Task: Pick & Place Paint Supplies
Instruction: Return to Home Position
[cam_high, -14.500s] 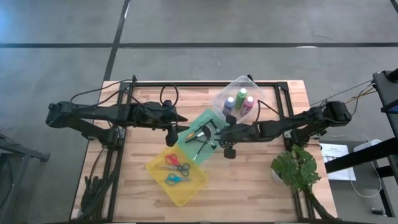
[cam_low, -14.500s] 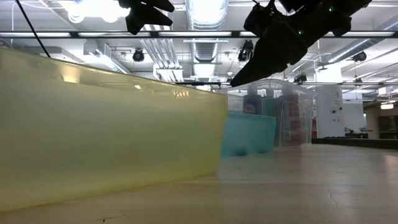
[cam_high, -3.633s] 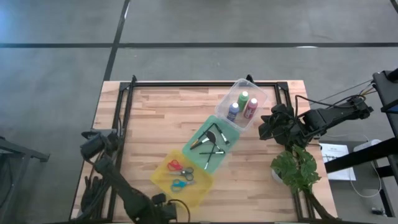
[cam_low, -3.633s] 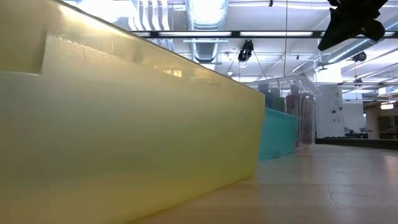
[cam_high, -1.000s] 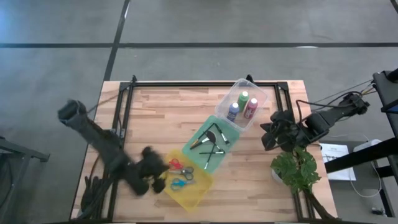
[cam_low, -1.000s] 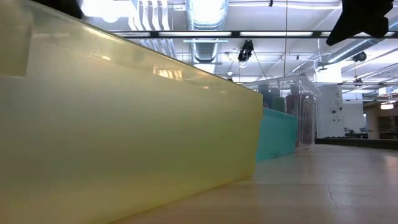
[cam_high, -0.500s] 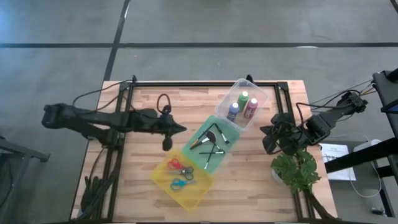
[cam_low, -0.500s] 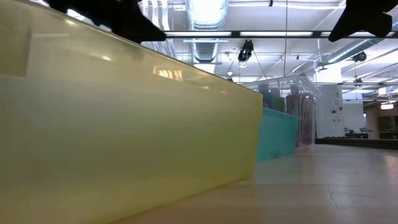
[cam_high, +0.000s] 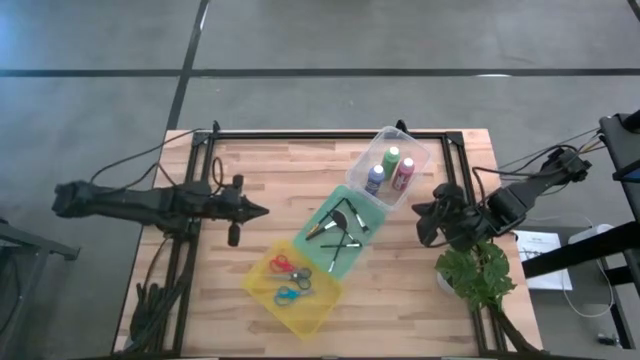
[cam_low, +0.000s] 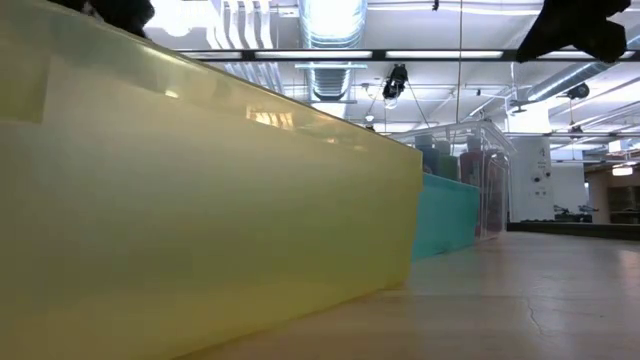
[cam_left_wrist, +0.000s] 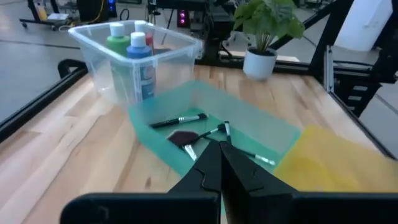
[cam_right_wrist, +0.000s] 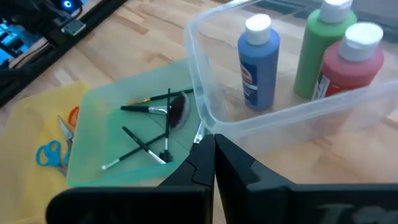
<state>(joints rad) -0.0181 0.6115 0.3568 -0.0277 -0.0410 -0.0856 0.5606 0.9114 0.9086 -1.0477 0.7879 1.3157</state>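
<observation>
Three paint bottles, blue (cam_right_wrist: 258, 62), green (cam_right_wrist: 323, 50) and red (cam_right_wrist: 351, 62), stand upright in the clear bin (cam_high: 392, 150). Several thin brushes (cam_right_wrist: 155, 112) lie on the floor of the green bin (cam_high: 355, 205). Red scissors (cam_high: 287, 266) and blue scissors (cam_high: 288, 295) lie in the yellow bin (cam_high: 318, 308). My left gripper (cam_high: 262, 211) hangs shut and empty over the bare wood left of the green bin, pointing toward the table's right. My right gripper (cam_high: 417, 212) hangs shut and empty just right of the clear bin.
A potted leafy plant (cam_high: 478, 275) stands at the near right corner, close under my right arm. Black frame rails (cam_high: 320, 134) run along the table's edges. Bare wood lies at the left and far left of the bins. The yellow bin's wall (cam_low: 200, 220) fills the low view.
My left arm has swung up from the near-left side of the yellow bin toward the table's far side, rolled its wrist, then drawn back a little toward the left edge, staying shut. The bins and their contents have shifted a little.
</observation>
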